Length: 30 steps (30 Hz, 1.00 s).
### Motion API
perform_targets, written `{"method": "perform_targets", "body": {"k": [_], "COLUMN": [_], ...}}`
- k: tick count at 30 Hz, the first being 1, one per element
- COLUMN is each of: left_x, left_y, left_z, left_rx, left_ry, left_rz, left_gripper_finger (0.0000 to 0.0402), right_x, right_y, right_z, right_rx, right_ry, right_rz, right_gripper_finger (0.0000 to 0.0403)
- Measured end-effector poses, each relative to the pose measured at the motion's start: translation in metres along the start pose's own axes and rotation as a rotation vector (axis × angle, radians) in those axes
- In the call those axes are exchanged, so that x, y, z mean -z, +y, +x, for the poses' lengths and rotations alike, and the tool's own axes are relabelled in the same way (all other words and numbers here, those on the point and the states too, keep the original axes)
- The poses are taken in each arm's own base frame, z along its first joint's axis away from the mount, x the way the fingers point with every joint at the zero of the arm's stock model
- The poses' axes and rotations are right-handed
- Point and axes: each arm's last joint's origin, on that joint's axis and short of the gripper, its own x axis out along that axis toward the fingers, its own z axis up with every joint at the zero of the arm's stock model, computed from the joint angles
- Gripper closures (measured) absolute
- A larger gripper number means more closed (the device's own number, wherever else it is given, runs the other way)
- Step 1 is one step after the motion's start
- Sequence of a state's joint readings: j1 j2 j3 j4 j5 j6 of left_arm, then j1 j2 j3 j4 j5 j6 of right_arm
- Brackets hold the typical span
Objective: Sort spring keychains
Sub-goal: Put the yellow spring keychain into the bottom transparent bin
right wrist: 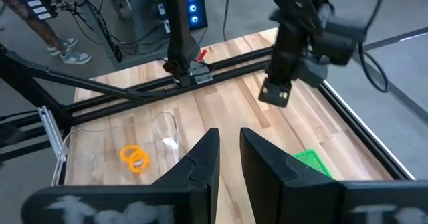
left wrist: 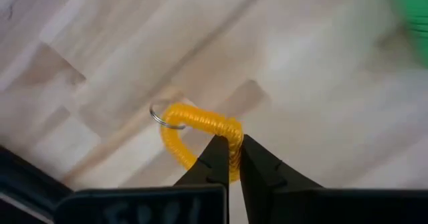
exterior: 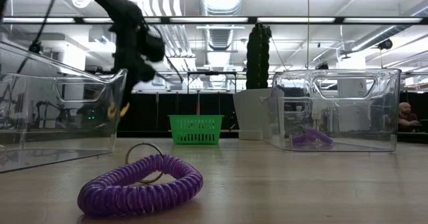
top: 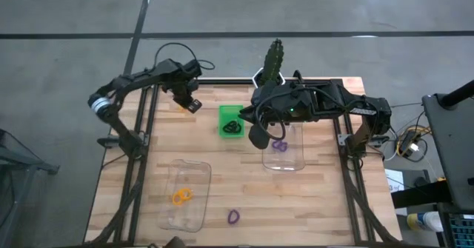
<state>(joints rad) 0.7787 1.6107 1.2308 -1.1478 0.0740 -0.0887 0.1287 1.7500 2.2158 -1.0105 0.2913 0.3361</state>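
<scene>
My left gripper hovers over the table's far left part, shut on an orange spring keychain with a metal ring. My right gripper hangs open and empty between the green tray and the right clear box. Black keychains lie in the tray. A purple keychain lies in the right box, and orange ones lie in the left clear box. One purple keychain lies flat on the table near its near edge. My left gripper pinches the orange keychain's coil between its two fingers, on the side of the loop opposite the metal ring. The fingers come from above, pointing down. The loop hangs at the fingertips, lifted clear of the wood.
A dark plant in a white pot stands at the table's far edge. Black rails run along the table's left and right sides. Bare wood lies between the two clear boxes and around the loose purple keychain.
</scene>
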Motion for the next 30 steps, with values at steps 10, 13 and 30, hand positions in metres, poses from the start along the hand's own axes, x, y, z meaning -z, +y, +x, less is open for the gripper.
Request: {"method": "perform_targets", "body": {"k": [10, 13, 30], "left_x": [0.06, 0.081, 0.192], "left_y": [-0.038, -0.052, -0.152], "left_z": [-0.07, -0.084, -0.099], "left_rx": [0.089, 0.13, 0.314], "left_ry": [-0.209, -0.249, -0.215], "left_rz": [0.003, 0.006, 0.265], "left_gripper_finger": [0.0391, 0.0391, 0.0392], "right_x": [0.0, 0.0, 0.0], "right_y": [0.0, 0.0, -0.001], "right_z": [0.0, 0.0, 0.0], "right_rx": [0.0, 0.0, 0.002], "right_ry": [0.0, 0.0, 0.001], "right_rz": [-0.022, -0.022, -0.014], "right_gripper_finger": [0.0349, 0.0349, 0.0349]}}
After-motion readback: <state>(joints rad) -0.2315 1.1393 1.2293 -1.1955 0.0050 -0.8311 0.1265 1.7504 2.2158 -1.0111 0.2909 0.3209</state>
